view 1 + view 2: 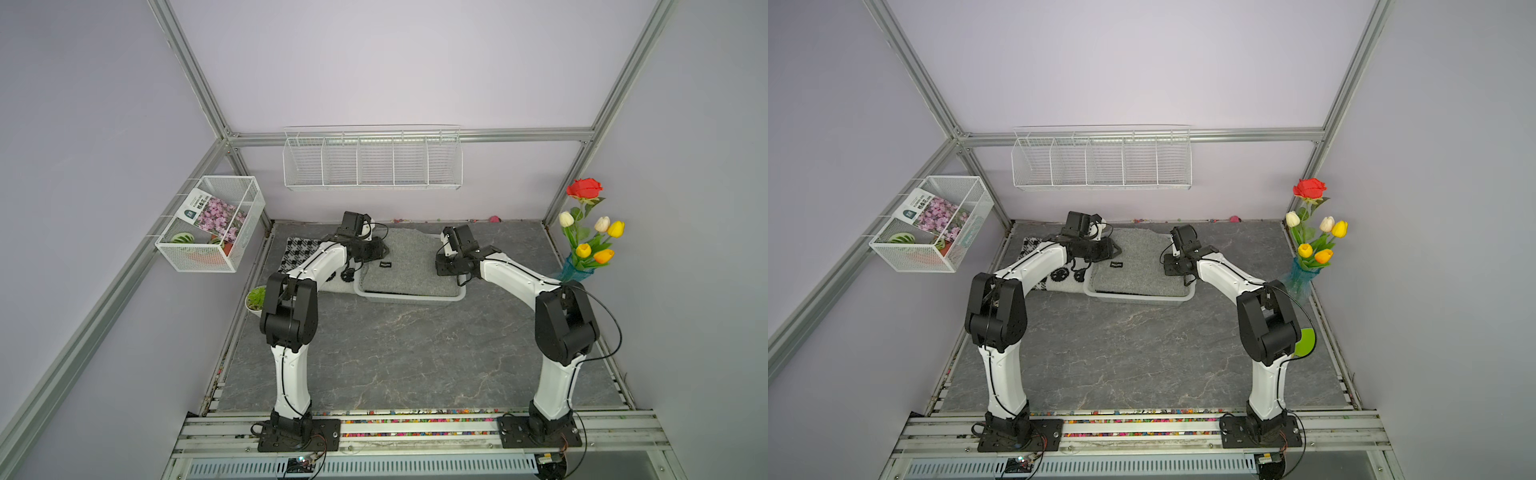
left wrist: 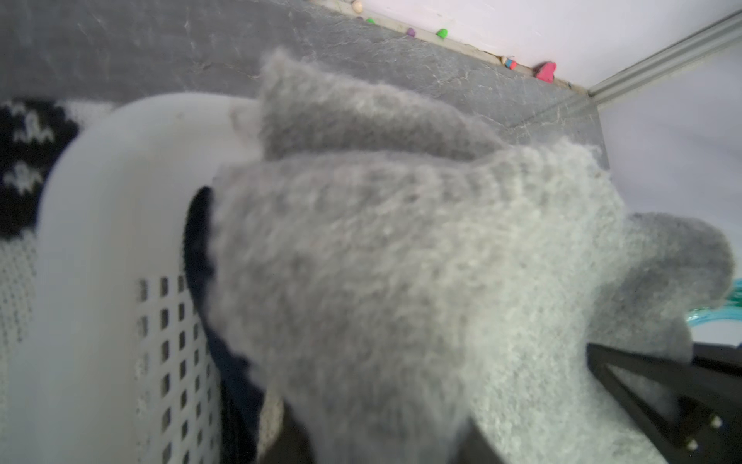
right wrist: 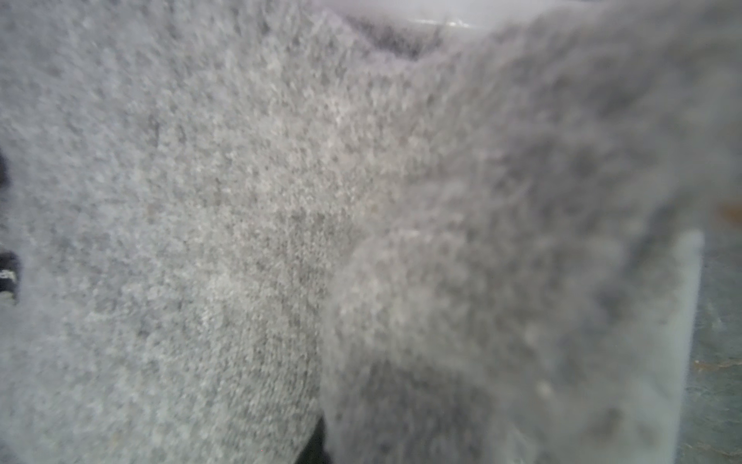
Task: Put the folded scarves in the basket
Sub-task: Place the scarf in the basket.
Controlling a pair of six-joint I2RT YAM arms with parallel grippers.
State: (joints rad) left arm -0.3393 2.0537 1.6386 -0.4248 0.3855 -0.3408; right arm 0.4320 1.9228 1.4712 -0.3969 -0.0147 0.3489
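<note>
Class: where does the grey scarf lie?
In a top view the grey scarf rests in the basket, between the left gripper and right gripper, beside a black-and-white knit.

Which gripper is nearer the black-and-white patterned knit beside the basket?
Left. The left gripper sits at the end of the basket bordering the patterned knit; the right gripper is at its opposite end.
</note>
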